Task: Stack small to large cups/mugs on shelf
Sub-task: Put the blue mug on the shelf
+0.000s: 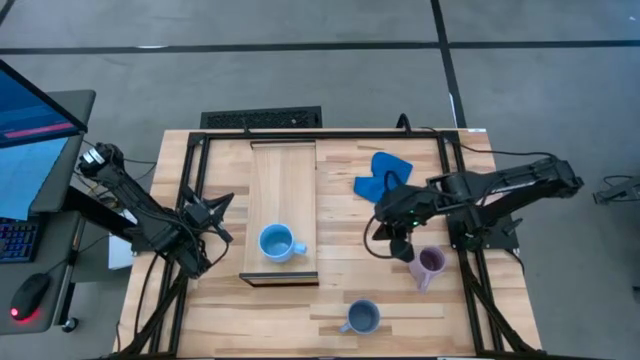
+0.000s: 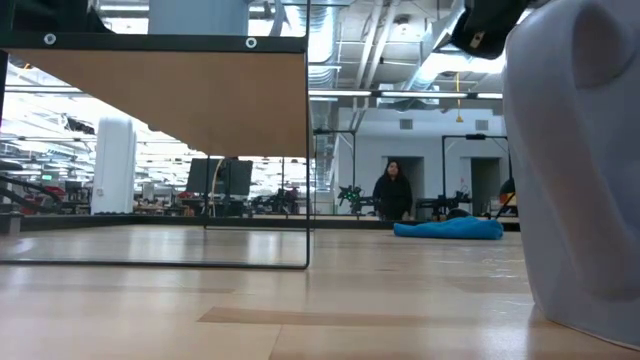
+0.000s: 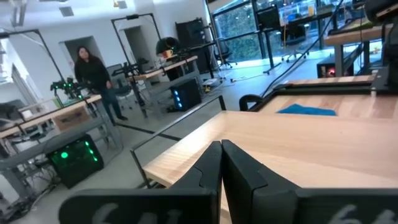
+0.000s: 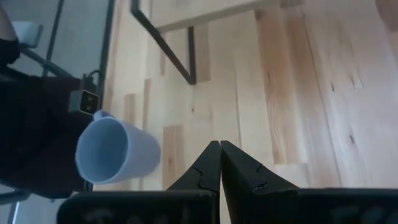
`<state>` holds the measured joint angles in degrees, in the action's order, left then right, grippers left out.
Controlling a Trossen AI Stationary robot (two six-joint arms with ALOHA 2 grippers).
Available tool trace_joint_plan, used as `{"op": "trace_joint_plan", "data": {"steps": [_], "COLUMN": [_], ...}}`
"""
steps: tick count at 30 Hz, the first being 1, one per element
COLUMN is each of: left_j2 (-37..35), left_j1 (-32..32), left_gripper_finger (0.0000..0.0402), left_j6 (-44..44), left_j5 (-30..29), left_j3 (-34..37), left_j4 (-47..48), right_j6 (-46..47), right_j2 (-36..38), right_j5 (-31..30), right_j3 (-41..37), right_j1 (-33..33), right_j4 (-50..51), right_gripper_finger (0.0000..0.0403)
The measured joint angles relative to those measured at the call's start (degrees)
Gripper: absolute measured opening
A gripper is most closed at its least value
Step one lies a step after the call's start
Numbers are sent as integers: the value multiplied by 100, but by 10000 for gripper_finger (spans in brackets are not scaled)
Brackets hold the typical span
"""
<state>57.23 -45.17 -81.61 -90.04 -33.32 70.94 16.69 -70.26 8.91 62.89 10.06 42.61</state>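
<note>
The light-wood shelf (image 1: 285, 190) runs from the table's far edge toward the near side, raised on a dark frame (image 2: 170, 100). A light blue mug (image 1: 278, 243) stands on its near end. A greyish blue mug (image 1: 360, 317) (image 4: 115, 151) stands on the table near the front edge. A lilac mug (image 1: 429, 263) rests on the table at the right. My right gripper (image 1: 398, 248) (image 4: 220, 144) hangs shut above the table just left of the lilac mug, holding nothing. My left gripper (image 1: 220, 215) (image 3: 221, 146) waits shut left of the shelf.
A bright blue cloth (image 1: 383, 172) (image 2: 450, 229) lies at the far right of the table. A pale mug wall (image 2: 580, 170) fills the low view's right side. Bare tabletop lies between the shelf and the right-hand mugs. A person (image 2: 392, 192) stands in the room beyond.
</note>
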Motion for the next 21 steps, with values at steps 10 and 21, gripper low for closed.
{"op": "trace_joint_plan", "data": {"steps": [10, 21], "left_j2": [0, 0], "left_j1": [0, 0], "left_gripper_finger": [0, 0], "left_j6": [732, 600], "left_j5": [2, 680], "left_j3": [0, 0], "left_j4": [4, 4], "right_j6": [782, 1307], "right_j2": [-516, -597], "right_j5": [0, 21], "right_j3": [0, 0], "right_j1": [-353, -501], "right_j4": [-917, -1642], "right_gripper_finger": [101, 183]}}
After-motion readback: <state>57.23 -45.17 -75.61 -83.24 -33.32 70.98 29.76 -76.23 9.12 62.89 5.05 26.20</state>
